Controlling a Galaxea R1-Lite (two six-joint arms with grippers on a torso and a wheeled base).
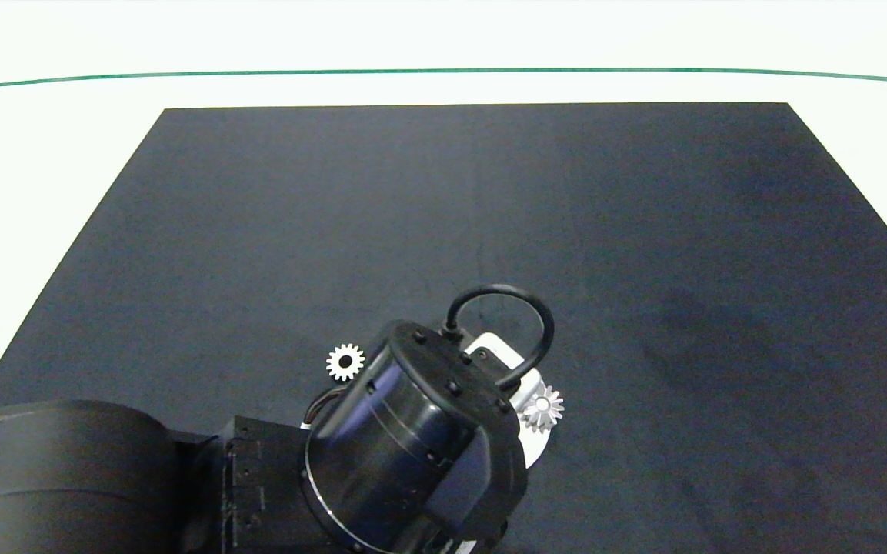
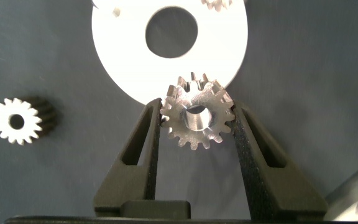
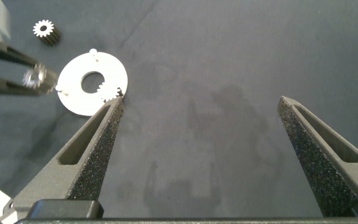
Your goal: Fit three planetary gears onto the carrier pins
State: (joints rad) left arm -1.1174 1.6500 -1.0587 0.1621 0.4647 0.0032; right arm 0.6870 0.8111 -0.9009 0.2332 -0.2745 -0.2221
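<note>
My left gripper (image 2: 196, 109) is shut on a silver planetary gear (image 2: 197, 118), held tilted just over the near rim of the white disc (image 2: 123, 56). One bare carrier pin (image 2: 115, 11) stands near the disc's far edge. A second gear (image 1: 543, 408) sits on the disc at its rim, and a third gear (image 1: 345, 362) lies loose on the mat beside the disc. In the head view my left arm (image 1: 412, 431) hides most of the disc (image 1: 537, 444). My right gripper (image 3: 201, 99) hangs open and empty, away from the disc (image 3: 79, 99).
A black mat (image 1: 643, 231) covers the white table (image 1: 43, 169); a green line (image 1: 443, 71) runs across the far side. The right wrist view also shows the left gripper's fingers (image 3: 5, 79).
</note>
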